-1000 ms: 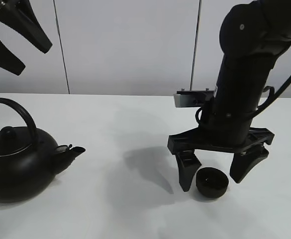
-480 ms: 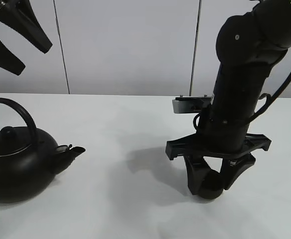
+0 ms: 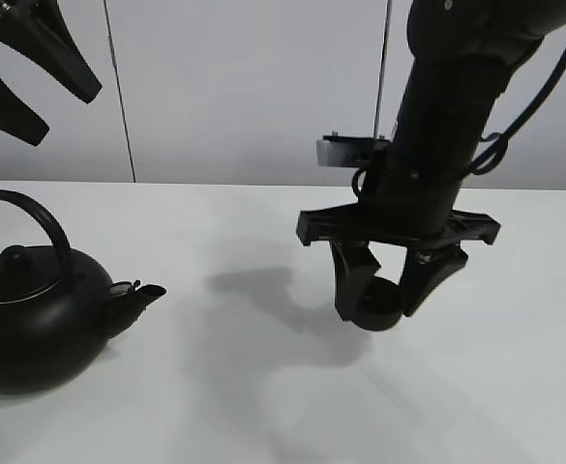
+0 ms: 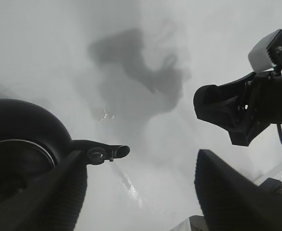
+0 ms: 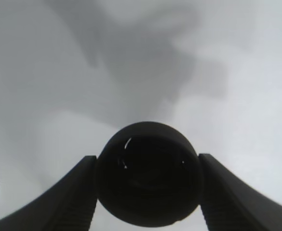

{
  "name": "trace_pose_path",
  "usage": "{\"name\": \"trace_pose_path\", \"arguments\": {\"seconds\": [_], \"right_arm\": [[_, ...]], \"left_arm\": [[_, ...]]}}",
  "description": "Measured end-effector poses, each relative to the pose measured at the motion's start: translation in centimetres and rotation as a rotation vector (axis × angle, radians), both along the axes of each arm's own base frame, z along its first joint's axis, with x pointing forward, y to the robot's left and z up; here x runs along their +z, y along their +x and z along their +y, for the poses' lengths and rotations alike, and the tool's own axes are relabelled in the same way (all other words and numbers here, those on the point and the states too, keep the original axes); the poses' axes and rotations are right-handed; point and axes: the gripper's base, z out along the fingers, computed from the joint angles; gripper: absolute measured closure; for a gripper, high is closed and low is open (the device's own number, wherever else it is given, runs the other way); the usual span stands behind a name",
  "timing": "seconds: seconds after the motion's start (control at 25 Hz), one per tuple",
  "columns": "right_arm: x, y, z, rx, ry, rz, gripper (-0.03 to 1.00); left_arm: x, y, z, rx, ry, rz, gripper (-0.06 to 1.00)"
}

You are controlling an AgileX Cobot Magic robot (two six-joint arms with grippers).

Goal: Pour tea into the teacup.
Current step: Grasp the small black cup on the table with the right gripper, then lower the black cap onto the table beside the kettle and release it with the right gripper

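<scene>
high camera, what changed: a second ago the right gripper [image 3: 381,305] stood wide open astride the cup [image 3: 377,317], which sat on the table [image 3: 215,406]. Then it clamped shut, and now the cup is up off the table, pinched between the two fingers. The whole arm has also slid over toward the kettle [image 3: 31,324] side.

high camera, under the cup: only a shadow [image 3: 292,324] on the tabletop, so it's properly off the table.

high camera, left side: the left gripper [image 3: 62,114] hangs way up in the corner, jaws apart, nothing in them, same spot as before. The kettle hasn't budged either. Its spout [image 3: 139,292] points across toward the cup, but the two are well apart.

left wrist camera: both fingers [image 4: 59,192] are spread with only table between them. The kettle body and spout are close by and untouched. The right gripper shows on the far side, but I can't pick out the cup from here.

right wrist camera: the cup fills the gap between the fingers [image 5: 73,192], squeezed on both sides of its wall, mouth facing the camera. The inside is too dark to tell if there's anything in it.

tea: none visible anywhere, no stream at the spout.

my read: the pickup worked and the cup looks like it's being carried closer to the kettle. The pouring itself hasn't started. Someone has to grab that kettle handle first, and the left arm looks like the one free to do it.

watch out for: it's a small round cup held only by its sides, so it could twist or slip if the carry gets jerky.
</scene>
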Motion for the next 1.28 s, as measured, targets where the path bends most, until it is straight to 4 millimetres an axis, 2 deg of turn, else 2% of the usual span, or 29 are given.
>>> {"name": "trace_pose_path", "arguments": {"seconds": [0.12, 0.28, 0.4, 0.52, 0.88, 1.28], "right_arm": [[1.3, 0.2, 1.8, 0.055, 0.034, -0.045, 0.57], [2.1, -0.9, 5.2, 0.139, 0.072, -0.105, 0.57], [1.9, -1.7, 7.2, 0.184, 0.093, -0.136, 0.57], [1.0, -2.2, 8.7, 0.195, 0.108, -0.145, 0.57], [-3.3, -1.5, 9.7, 0.166, 0.109, -0.123, 0.57], [-4.1, -1.0, 10.0, 0.148, 0.131, -0.166, 0.57]], "left_arm": [[0.0, 0.0, 0.0, 0.0, 0.0, 0.0, 0.47], [0.0, 0.0, 0.0, 0.001, 0.0, -0.001, 0.47], [0.0, 0.0, 0.0, 0.001, 0.0, -0.001, 0.47], [0.0, 0.0, 0.0, 0.001, 0.0, -0.001, 0.47], [0.0, 0.0, 0.0, 0.001, 0.0, -0.001, 0.47], [0.0, 0.0, 0.0, 0.001, 0.0, -0.001, 0.47]]}}
